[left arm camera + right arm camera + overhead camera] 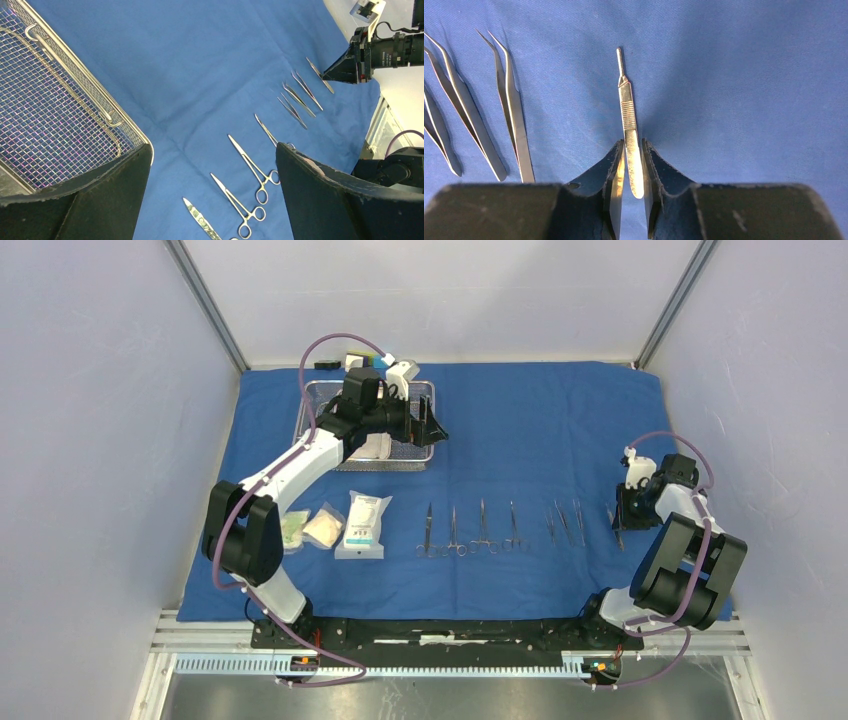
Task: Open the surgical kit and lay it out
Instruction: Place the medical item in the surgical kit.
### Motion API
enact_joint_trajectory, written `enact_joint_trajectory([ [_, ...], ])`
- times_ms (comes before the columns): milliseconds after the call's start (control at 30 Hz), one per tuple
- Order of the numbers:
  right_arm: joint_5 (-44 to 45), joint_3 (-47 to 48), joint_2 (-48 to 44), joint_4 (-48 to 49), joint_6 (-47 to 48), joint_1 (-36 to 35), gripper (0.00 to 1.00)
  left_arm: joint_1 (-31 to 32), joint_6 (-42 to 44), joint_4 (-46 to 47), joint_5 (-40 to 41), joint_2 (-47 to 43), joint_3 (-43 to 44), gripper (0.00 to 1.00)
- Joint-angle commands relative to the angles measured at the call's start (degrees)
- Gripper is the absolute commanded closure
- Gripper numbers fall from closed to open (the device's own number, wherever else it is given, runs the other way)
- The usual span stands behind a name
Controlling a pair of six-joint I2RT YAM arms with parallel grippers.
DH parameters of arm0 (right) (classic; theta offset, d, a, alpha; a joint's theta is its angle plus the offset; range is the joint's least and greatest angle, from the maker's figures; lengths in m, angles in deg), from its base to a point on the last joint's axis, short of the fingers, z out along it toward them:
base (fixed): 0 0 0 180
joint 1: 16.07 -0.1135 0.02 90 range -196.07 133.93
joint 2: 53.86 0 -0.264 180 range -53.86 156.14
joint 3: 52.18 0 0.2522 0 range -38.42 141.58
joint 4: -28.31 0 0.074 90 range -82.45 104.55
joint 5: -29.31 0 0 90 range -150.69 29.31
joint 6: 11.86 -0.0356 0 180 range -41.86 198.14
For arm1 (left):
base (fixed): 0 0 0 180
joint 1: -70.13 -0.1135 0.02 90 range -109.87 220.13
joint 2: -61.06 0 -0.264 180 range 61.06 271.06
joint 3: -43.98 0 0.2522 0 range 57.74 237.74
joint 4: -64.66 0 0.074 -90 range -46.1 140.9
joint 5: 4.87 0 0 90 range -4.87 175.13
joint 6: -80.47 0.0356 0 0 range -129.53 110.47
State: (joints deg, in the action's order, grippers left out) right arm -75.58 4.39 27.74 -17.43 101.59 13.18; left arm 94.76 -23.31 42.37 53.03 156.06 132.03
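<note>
The right claw (633,146) sits low over the blue cloth (749,75) near the table's right edge, its jaws narrowly apart on either side of the butt end of a scalpel handle (628,115). The handle lies flat and points straight away from the claw. Whether the pads touch the steel cannot be told. Just to this claw's left lie pairs of slim tweezers (511,110), roughly parallel to the handle. Further left along the same row are four ring-handled instruments (470,530), and past them three packets (362,525) lie side by side near the left arm's base. Farther back, the left claw (214,150) hangs above the cloth with its jaws spread wide and nothing between them. From its own camera the instrument row runs ahead of it, and the right claw is at the far end. The wire-mesh basket (60,100) lies immediately to the left claw's left, its corner meeting that finger in the wrist view. Beyond the basket, at the cloth's far edge, stand several small blocks (352,361).
</note>
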Motion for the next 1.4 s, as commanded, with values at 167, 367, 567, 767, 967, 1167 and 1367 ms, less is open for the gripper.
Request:
enact_joint_trajectory([
  [167,0.07,0.85,-0.27,0.48,0.28,0.18,0.73,0.16,1.92,0.45,-1.46,-2.68,0.25,0.00],
  [367,0.22,1.14,-1.14,1.02,-0.92,0.19,0.73,0.16,2.00,0.45,-1.39,-2.75,0.14,0.00],
  [567,1.32,0.70,-2.24,2.77,-2.95,0.19,0.75,0.14,1.83,0.45,-1.61,-2.91,-0.01,0.00],
  [767,1.83,-0.05,-2.99,4.04,-4.52,0.19,0.76,0.13,1.79,0.36,-1.84,-3.38,-0.32,0.00],
  [967,-0.20,0.17,-3.20,3.86,-4.19,0.19,0.74,0.15,1.83,0.41,-2.26,-3.41,-0.36,0.00],
  [1167,-4.87,0.34,-5.20,4.90,-3.23,0.19,0.71,0.08,2.35,0.28,-2.12,-3.59,-0.40,0.00],
  [1367,-6.05,1.37,-5.65,5.45,-3.22,0.19,0.68,-1.04,3.14,0.26,-0.75,-4.53,-1.54,0.00],
])
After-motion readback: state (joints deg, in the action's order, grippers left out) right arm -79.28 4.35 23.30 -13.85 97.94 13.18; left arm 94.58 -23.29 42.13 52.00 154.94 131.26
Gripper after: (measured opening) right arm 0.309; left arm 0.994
